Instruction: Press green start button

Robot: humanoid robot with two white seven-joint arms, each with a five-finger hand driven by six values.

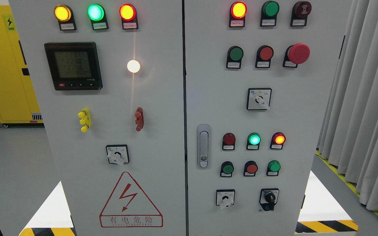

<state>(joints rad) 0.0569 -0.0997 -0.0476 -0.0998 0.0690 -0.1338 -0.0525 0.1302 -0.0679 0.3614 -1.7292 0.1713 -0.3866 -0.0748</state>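
No robot hand shows anywhere in the head view, so whether either is open or closed cannot be told, and no place can be given relative to one. The grey control cabinet (162, 137) fills the view. On its right door, a green push button (235, 53) sits left of a red push button (265, 53) and a red mushroom stop button (298, 53). Lower down, a green indicator lamp (254, 139) glows.
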